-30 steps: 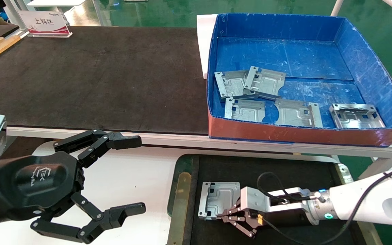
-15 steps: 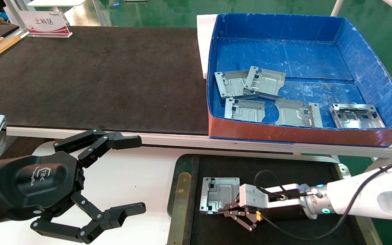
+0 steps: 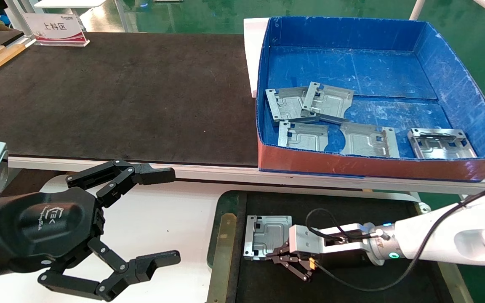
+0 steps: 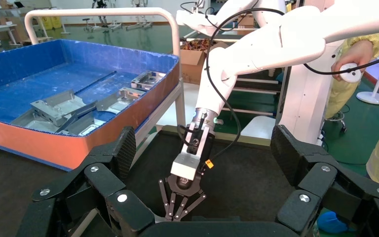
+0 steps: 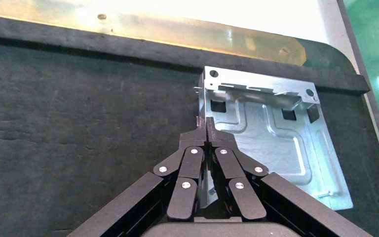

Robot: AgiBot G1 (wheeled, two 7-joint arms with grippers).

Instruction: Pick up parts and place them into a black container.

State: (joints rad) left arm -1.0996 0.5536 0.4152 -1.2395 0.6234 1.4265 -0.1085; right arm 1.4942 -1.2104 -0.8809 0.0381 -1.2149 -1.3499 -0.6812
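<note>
One silver-grey part (image 3: 266, 235) (image 5: 276, 143) lies low over the floor of the black container (image 3: 352, 208), close to its left rim. My right gripper (image 3: 273, 255) (image 5: 206, 123) is shut on that part's near edge, its fingertips pressed together over the bent tab. Whether the plate rests on the floor or hovers just above it, I cannot tell. Several more parts (image 3: 326, 102) lie in the blue box. My left gripper (image 3: 174, 213) hangs open and empty at the lower left, over the white surface.
The blue box (image 3: 457, 84) with its red-brown front stands on the raised table at the right. A long black mat (image 3: 120, 92) covers that table to the left. A brass strip (image 3: 222, 252) (image 5: 177, 29) runs along the container's left side.
My right gripper has carried the part a little to the left and slightly away from me, closer to the container's left rim. The left arm has not moved.
</note>
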